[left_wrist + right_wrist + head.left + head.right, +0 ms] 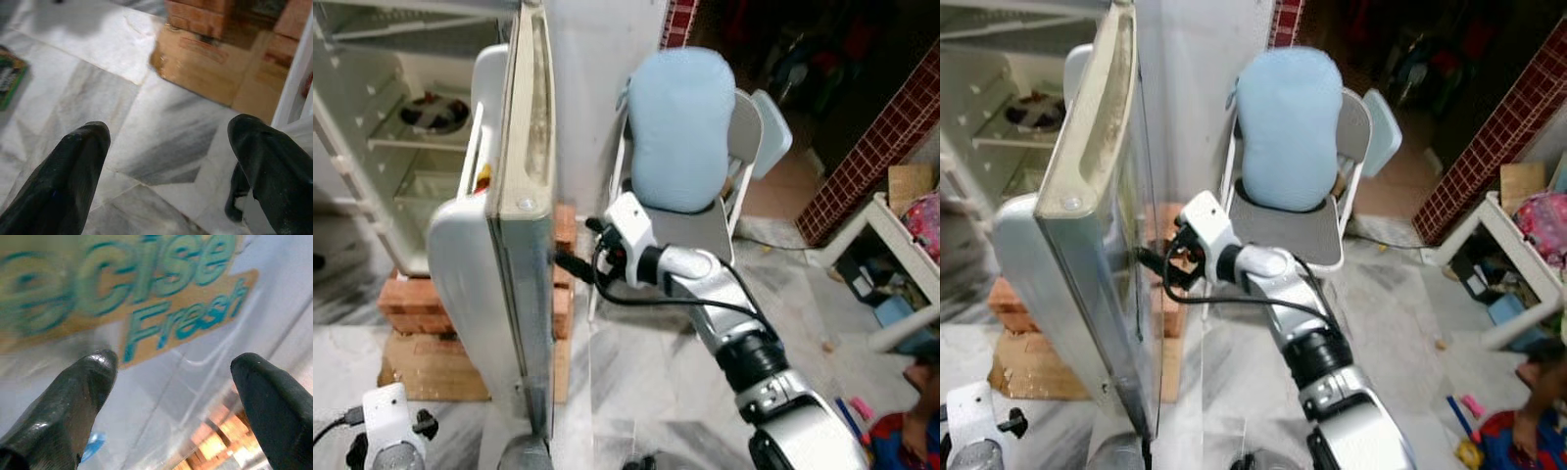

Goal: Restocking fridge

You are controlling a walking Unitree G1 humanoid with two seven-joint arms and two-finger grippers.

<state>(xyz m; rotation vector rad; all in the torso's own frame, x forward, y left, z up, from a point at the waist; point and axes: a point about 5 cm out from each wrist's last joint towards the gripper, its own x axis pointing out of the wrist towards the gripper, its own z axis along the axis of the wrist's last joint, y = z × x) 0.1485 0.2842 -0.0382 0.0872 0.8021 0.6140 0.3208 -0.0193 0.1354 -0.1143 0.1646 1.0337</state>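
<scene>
I see the fridge standing open at my left, raised on red bricks with flat cardboard under them. Its inside is white, the wire shelves look nearly bare, and one shelf carries a dark round thing that I cannot identify because it is too blurred. The fridge door is swung out toward me, so I look along its edge; the top trim there is yellowed and dirty, and the outer face is silver-grey.

My right claw is reaching to the outer face of this door, just beside it, about at middle height. In the right wrist view its two black fingers are spread apart with nothing between them, and close in front of them is a label with green letters on orange, reading "Fresh". My left claw hangs well above the floor, fingers also apart and empty.

The floor is grey-white marble tile. Behind the door stands a folding chair with a pale blue cushion leaning on its back. At the right is a low wall of dark red tiles and a white rack with clutter.
</scene>
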